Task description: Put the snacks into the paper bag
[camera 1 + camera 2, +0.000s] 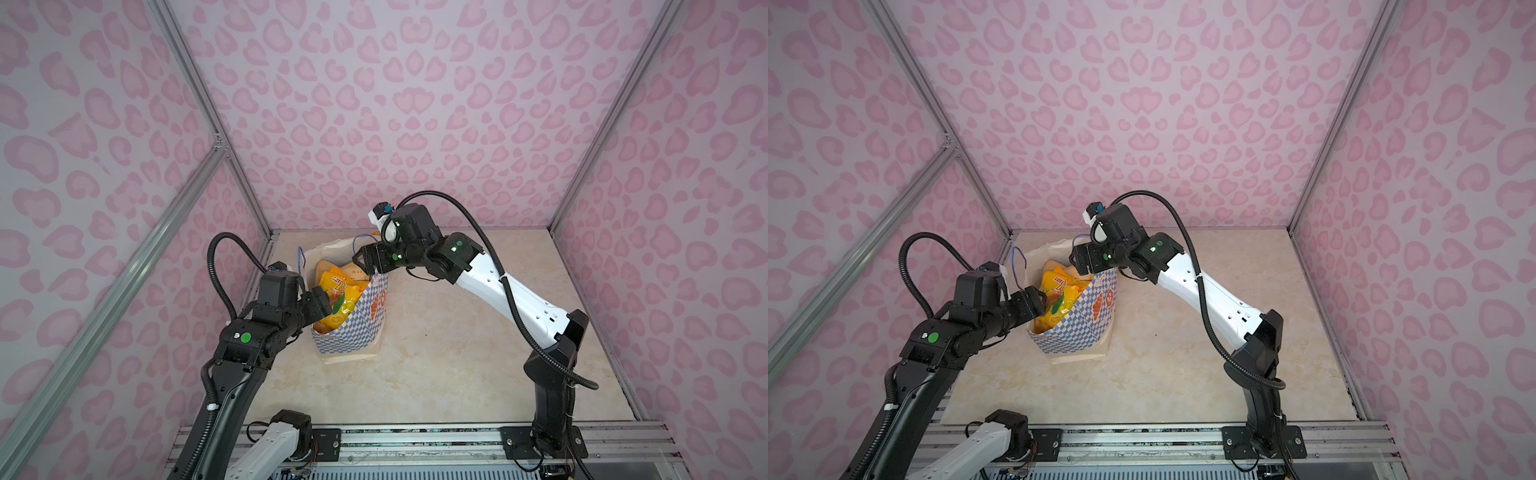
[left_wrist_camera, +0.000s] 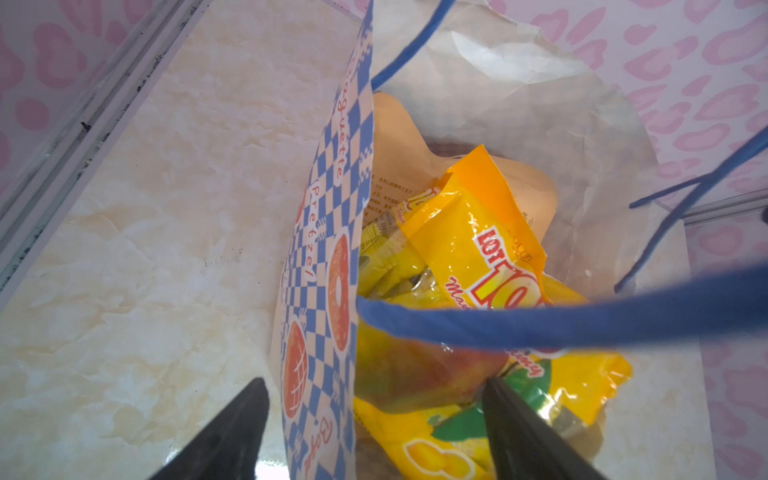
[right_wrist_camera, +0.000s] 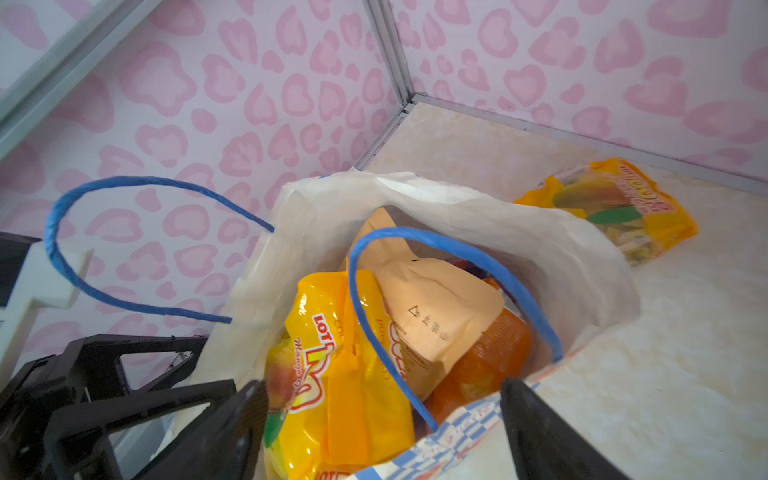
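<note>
A cream-white paper carrier bag (image 1: 353, 332) with blue-and-white checkered bands, orange lettering and blue cord handles (image 3: 436, 245) stands upright on the pale marble-look bench (image 1: 457, 353), toward the rear left in both top views, its mouth open. Inside it, a crinkly yellow packet with red lettering (image 2: 478, 232) lies on top, leaning against a flat tan pouch with printed text (image 3: 436, 307). A glossy orange packet (image 3: 490, 357) sits beside the pouch, and more yellow wrappers show underneath. The left tool (image 2: 374, 380) is at the near-left rim of the bag with its fingers spread wide apart and gripping nothing. In the left wrist view the checkered wall (image 2: 328, 249) runs between the two fingers, so one finger is outside over the bench and the other is inside, right at the yellow wrappers. A blue cord crosses just ahead of the fingertips. The right tool (image 3: 382, 384) hangs over the far-right rim, also spread wide and empty. One of its fingers is above the yellow packet in the mouth, the other is just at the checkered edge, and a handle loop rises between them. A second yellow packet with a fruit picture (image 3: 615, 208) lies flat on the bench just beyond the bag's far wall, outside the bag and apart from both tools.
</note>
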Controlling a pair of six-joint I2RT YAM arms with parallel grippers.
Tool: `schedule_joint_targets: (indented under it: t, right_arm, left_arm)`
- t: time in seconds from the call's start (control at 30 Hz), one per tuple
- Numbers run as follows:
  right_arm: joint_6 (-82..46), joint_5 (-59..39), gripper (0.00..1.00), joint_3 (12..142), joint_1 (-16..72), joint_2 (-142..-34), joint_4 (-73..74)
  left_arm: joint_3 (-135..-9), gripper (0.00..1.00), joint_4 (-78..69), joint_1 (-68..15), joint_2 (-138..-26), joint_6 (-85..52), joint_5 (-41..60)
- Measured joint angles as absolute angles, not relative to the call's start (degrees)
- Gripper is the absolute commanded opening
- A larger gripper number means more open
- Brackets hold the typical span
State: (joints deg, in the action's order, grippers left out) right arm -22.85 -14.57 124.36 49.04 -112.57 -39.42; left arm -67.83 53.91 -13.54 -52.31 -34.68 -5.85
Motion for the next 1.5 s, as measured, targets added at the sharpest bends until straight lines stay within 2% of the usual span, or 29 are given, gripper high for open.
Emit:
schedule_joint_targets:
  t: [0.07,0.3,0.47,0.73,0.93,1.03,1.23,1.5]
  right_arm:
    - [-23.86,-17.43,0.89,126.89,48.64,-114.78,-38.30]
    - [-28.99,-22.98,0.89,136.20,46.26,-122.87,-36.29]
    - [-33.08,-26.89,0.88,137.45,44.88,-125.73,-33.41]
    - [-37.39,-33.52,0.87,136.92,44.18,-125.99,-27.03]
    - [-37.69,-26.57,0.87,129.82,45.36,-119.44,-29.02]
    - [-38.02,-26.09,0.87,126.43,45.93,-117.56,-27.27]
    - [-39.72,-23.42,0.87,129.08,45.78,-120.27,-27.16]
    - [-43.16,-27.22,0.87,136.27,45.98,-126.78,-25.34]
  left_arm:
    - [-70.57,1.00,54.39,-13.43,-52.36,-34.59,-7.03]
    - [-81.17,0.99,55.48,-12.82,-58.00,-32.34,-7.14]
    - [-88.68,0.97,55.61,-11.51,-64.42,-30.37,-4.71]
    - [-92.47,0.98,55.59,-4.71,-70.17,-29.30,8.14]
    - [-91.92,0.98,54.04,-3.68,-69.65,-28.99,18.00]
    - [-91.59,0.98,52.36,-3.64,-69.67,-29.78,22.46]
    - [-91.59,0.99,50.72,-3.62,-70.32,-31.03,27.09]
    - [-90.91,0.99,49.23,-3.60,-70.70,-31.90,29.63]
